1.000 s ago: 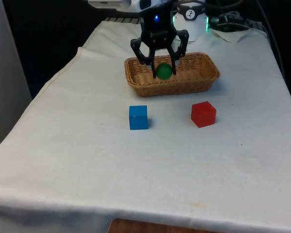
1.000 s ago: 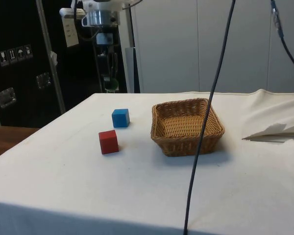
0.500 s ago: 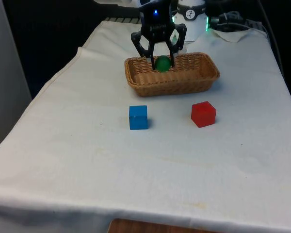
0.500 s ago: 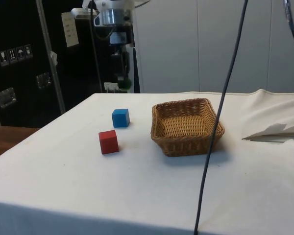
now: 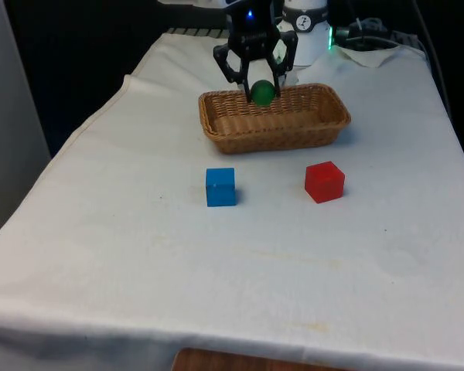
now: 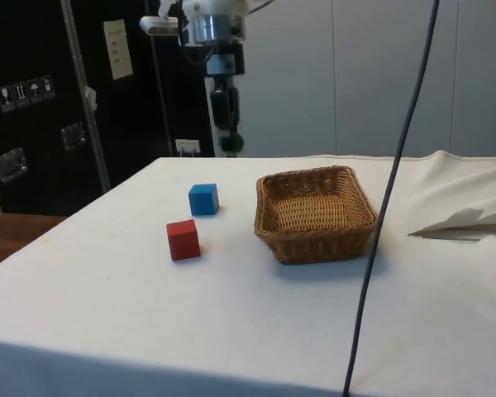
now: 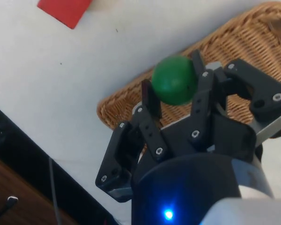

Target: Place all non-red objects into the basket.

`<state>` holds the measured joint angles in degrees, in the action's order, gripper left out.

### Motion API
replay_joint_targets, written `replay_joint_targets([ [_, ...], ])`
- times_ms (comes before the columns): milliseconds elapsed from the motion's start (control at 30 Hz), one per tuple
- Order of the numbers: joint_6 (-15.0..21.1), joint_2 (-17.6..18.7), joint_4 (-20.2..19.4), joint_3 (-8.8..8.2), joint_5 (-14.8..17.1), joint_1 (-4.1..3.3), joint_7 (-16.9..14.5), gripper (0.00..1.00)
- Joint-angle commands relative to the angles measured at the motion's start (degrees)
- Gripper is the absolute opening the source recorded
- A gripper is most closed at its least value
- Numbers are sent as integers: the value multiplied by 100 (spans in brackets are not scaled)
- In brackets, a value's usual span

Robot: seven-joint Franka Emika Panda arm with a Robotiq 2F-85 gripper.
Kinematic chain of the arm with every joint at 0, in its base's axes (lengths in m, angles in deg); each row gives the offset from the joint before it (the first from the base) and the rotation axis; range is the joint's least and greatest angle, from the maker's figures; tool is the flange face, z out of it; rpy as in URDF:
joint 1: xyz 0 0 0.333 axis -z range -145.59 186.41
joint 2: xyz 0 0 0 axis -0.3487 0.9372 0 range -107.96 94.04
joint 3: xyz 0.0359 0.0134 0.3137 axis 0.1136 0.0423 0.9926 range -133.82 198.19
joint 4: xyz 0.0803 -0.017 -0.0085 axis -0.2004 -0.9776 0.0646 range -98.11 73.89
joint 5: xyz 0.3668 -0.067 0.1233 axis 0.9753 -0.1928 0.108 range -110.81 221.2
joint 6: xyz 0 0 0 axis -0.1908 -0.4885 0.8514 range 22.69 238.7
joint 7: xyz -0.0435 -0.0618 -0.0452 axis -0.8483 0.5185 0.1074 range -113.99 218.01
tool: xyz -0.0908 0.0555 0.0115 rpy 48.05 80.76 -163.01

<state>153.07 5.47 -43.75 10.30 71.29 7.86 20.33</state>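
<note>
Black two-finger gripper (image 5: 257, 83) clamps a small green ball (image 5: 262, 92) in the air at upper centre of the front view, short of the rectangular brown wicker basket (image 5: 325, 124). Lower, a blue cube (image 5: 220, 186) sits left of a red cube (image 5: 324, 182) on the white cloth (image 5: 232, 278).

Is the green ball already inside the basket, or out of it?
Out. The green ball is clamped in the gripper, held short of the basket, whose interior looks empty.
</note>
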Motion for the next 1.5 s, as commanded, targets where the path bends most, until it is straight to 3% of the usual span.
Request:
replay_joint_targets([
  [0,109,-80,-132,-29,-86,-23,69,0],
  [233,149,-201,-367,-11,-29,0,11,0],
  [433,476,-384,-779,-52,-178,-17,80,0],
  [567,550,-407,-905,-40,-103,0,6,0],
  [600,739,-458,-1043,-63,-201,-11,40,0],
  [833,1152,-516,-1358,-97,-252,-6,-17,0],
  [867,1037,-464,-1283,-69,-149,0,-57,0],
  [900,1243,-527,-1432,-109,-281,-11,-17,0],
  [1167,1707,-561,-1788,-143,-350,-6,-46,0],
  [1200,1610,-544,-1736,-120,-258,0,-86,0],
  [1467,2166,-533,-2091,-166,-413,-6,-46,0],
])
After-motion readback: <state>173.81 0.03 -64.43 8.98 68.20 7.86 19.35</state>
